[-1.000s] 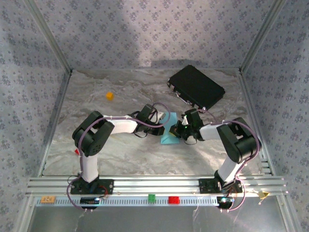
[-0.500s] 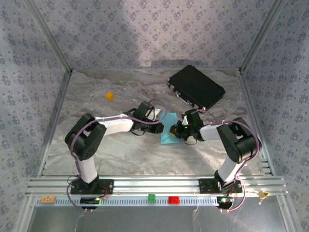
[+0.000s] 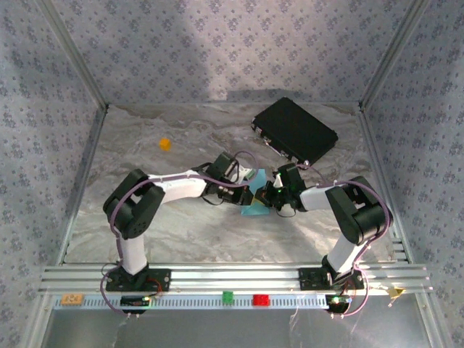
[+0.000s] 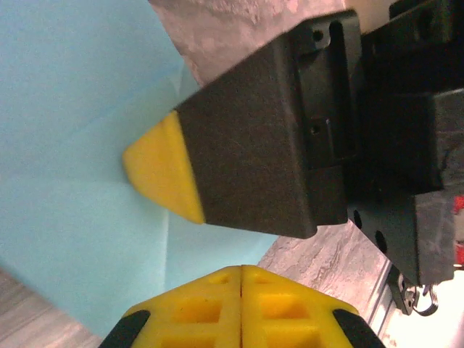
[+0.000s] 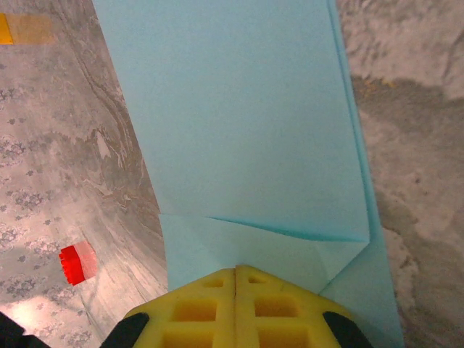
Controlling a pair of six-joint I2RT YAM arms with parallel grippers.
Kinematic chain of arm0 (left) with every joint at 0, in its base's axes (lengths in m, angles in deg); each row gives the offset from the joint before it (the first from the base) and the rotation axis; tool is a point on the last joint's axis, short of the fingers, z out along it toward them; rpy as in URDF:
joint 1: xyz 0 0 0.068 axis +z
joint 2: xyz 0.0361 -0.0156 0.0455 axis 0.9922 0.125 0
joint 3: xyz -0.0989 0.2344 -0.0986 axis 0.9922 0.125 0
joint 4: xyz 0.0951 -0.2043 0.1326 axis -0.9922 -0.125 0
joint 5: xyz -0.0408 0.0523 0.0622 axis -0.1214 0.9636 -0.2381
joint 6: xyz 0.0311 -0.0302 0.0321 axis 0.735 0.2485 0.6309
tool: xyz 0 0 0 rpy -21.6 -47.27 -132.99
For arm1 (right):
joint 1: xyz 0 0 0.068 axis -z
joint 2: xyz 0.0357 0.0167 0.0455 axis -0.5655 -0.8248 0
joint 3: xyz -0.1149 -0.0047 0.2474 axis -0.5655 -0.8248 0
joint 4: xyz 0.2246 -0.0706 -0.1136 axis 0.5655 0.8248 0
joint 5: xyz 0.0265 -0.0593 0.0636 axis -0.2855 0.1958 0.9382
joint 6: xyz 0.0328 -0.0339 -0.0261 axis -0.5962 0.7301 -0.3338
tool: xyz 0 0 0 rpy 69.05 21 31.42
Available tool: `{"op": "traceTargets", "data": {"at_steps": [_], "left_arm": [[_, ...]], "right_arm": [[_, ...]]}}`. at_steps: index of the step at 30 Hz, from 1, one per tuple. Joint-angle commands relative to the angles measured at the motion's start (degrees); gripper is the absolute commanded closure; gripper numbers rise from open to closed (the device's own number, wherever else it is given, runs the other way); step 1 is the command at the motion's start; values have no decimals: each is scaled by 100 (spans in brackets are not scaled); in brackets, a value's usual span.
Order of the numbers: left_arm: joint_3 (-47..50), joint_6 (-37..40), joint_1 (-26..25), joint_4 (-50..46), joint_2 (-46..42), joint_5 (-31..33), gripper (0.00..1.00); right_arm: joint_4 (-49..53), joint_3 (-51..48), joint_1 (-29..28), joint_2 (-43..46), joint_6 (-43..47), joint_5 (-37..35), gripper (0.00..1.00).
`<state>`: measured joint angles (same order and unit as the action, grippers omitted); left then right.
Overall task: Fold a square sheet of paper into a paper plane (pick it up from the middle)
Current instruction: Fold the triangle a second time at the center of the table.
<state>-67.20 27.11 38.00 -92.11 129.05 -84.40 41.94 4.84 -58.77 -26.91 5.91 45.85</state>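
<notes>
**Overhead view:** both arms meet at mid-table over the light-blue sheet of paper (image 3: 252,210). It lies on the marbled table (image 3: 181,232), well apart from the black case (image 3: 293,130) and the orange cube (image 3: 165,143).

**Left gripper** (image 3: 249,194) — its wrist view shows the yellow fingers pressed together, seam closed, just above the sheet's edge.

**Right gripper** (image 3: 266,196) — its fingers are likewise pressed together. The left wrist view shows its yellow tip touching the paper. Its own wrist view adds a slanting crease, a folded flap and a red block (image 5: 77,262) off to the left.

Whether either gripper pinches the paper cannot be told.
</notes>
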Motion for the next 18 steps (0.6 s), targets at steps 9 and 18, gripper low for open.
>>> {"op": "traceTargets", "data": {"at_steps": [9,18], "left_arm": [[-489,82,-27,-459,567,-169,94],[-432,150,-27,-625,711,-97,95]], "right_arm": [[505,-128,75,-53,22,-291,98],[531,-137,84,-40,26,-314,97]]}}
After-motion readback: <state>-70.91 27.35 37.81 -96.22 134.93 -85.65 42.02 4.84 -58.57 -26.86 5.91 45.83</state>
